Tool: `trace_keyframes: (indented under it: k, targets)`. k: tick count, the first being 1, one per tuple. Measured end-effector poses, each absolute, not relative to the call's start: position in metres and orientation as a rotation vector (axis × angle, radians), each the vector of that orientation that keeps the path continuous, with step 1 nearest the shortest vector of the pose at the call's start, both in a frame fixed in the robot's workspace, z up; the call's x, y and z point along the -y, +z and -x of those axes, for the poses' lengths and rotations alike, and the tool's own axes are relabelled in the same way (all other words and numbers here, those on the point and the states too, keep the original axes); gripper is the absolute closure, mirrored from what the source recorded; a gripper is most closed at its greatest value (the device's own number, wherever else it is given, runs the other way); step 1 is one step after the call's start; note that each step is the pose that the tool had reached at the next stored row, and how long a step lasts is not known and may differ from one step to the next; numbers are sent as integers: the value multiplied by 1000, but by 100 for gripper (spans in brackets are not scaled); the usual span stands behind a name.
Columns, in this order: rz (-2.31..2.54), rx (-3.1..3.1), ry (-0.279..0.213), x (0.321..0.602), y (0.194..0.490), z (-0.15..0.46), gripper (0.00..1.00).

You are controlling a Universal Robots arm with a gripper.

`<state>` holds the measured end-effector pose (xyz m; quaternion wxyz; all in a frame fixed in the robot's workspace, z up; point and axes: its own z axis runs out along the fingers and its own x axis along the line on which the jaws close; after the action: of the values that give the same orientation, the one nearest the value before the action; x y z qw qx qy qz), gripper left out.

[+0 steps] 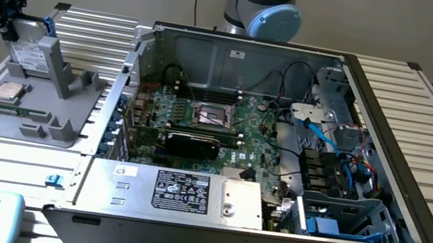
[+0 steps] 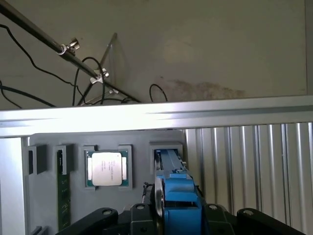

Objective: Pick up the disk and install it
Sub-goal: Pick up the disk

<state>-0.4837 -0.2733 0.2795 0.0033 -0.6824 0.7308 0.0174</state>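
Note:
The disk is a silver-grey hard drive with a white label in a blue carrier. It stands on edge at the far end of the grey holder tray, at the exterior view's left. My gripper comes down on its top edge, the black jaws closed on either side of it. In the wrist view the disk runs edge-on from between my gripper fingers down to a slot in the tray. I cannot tell whether its lower edge is still seated in that slot.
A square silver CPU chip lies in the tray beside the disk's slot. The open computer case fills the middle, with a silver power supply in front and blue drive bays at the exterior view's right. The arm's base stands behind.

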Motion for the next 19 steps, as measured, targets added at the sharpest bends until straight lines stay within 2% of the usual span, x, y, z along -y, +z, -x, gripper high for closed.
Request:
trace_keyframes:
  k: [7,8,10,11,19]
  targets:
    - [2139,-2291,55,273,279,484,60]
    - [2139,-2291,54,273,279,484,54]
    - [2139,-2291,54,273,279,484,54]
    - [2139,-2291,54,273,279,484,47]
    - [2134,-2298,53,272,279,484,47]
